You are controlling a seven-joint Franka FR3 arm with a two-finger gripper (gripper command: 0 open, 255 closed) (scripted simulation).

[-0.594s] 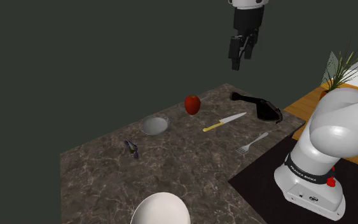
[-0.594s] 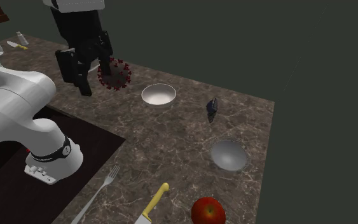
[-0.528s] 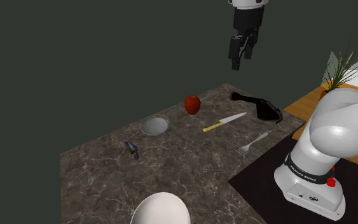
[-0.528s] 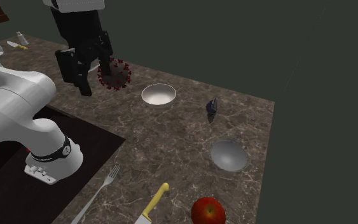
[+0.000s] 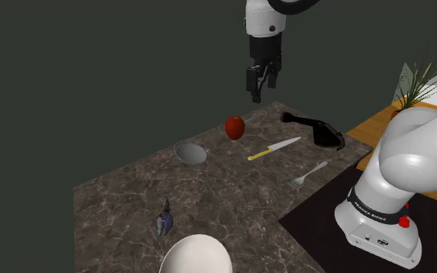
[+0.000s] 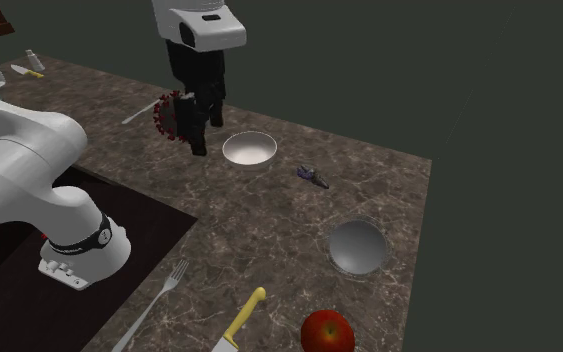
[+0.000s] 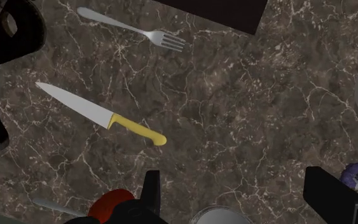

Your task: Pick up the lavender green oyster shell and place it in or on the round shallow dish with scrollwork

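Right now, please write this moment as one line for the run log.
stage: before grasp | fingers: open, empty, high above table | shell: lying on table, not held

counter [image 7: 234, 108]: dark brown marble, pale veining
knife [image 7: 101, 118]: yellow handle, silvery blade, ahead of the jaws
apple [image 7: 110, 202]: red, beside one jaw
shell [image 7: 357, 172]: lavender-blue, outside the other jaw
dish [image 6: 359, 245]: plain grey
gripper [image 5: 258, 95]: black

A kitchen: dark marbled countertop [image 5: 232, 194] with fork [image 5: 307, 174], yellow-handled knife [image 5: 275, 149] and red apple [image 5: 234, 126]
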